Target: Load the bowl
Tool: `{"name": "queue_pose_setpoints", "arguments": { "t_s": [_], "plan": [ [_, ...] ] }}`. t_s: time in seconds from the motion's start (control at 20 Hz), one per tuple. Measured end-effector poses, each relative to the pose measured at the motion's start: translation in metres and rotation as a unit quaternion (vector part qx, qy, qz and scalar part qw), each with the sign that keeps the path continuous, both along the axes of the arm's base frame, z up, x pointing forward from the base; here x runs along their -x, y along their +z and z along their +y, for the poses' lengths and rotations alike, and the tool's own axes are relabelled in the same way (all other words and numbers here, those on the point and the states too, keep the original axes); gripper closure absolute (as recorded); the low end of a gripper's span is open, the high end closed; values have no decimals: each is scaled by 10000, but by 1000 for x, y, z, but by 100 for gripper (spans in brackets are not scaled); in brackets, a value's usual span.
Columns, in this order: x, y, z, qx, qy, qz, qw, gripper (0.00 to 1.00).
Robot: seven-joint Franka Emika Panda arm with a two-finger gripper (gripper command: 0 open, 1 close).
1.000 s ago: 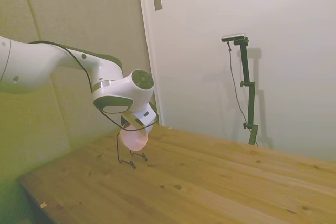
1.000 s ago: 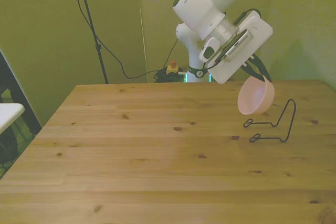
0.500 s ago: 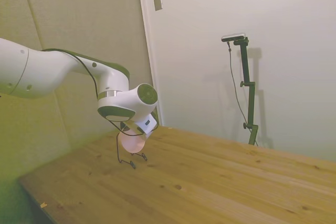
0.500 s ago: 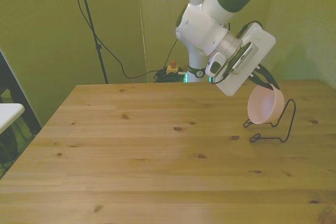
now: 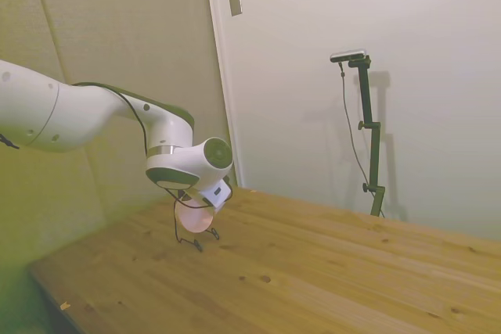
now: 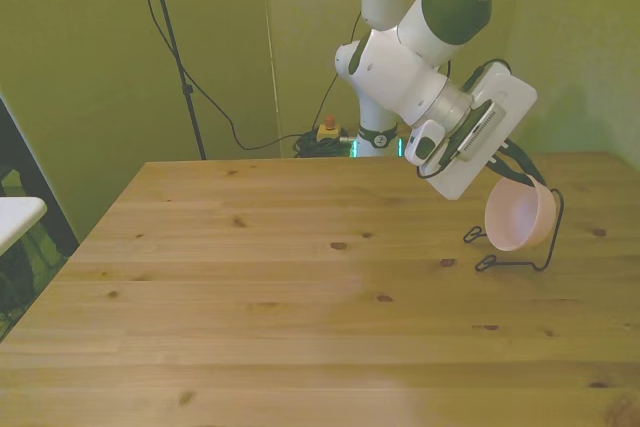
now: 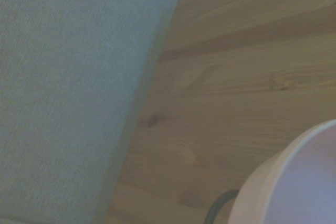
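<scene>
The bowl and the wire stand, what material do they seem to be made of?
The bowl looks like plastic: pale pink, smooth, plain, with an even matte surface and no pattern. The wire stand looks like thin bent metal wire with a black finish, though a coating cannot be told from here.

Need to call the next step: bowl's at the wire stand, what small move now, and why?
Probably ease the bowl a little lower onto the wire stand. The gripper holds it by the rim, tilted, right at the stand's upright loop, seemingly not yet resting on it.
</scene>
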State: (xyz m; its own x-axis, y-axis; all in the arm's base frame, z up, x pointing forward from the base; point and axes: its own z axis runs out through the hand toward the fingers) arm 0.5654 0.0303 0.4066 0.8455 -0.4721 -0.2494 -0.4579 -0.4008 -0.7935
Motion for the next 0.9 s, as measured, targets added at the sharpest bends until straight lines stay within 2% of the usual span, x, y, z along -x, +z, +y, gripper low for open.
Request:
{"name": "queue_pose_setpoints", "arguments": {
  "t_s": [0.85, 0.9],
  "plan": [
    [4, -24, 6, 28, -86, 60, 9999, 100],
    [4, -26, 8, 32, -74, 68, 9999, 0]
  ]
}}
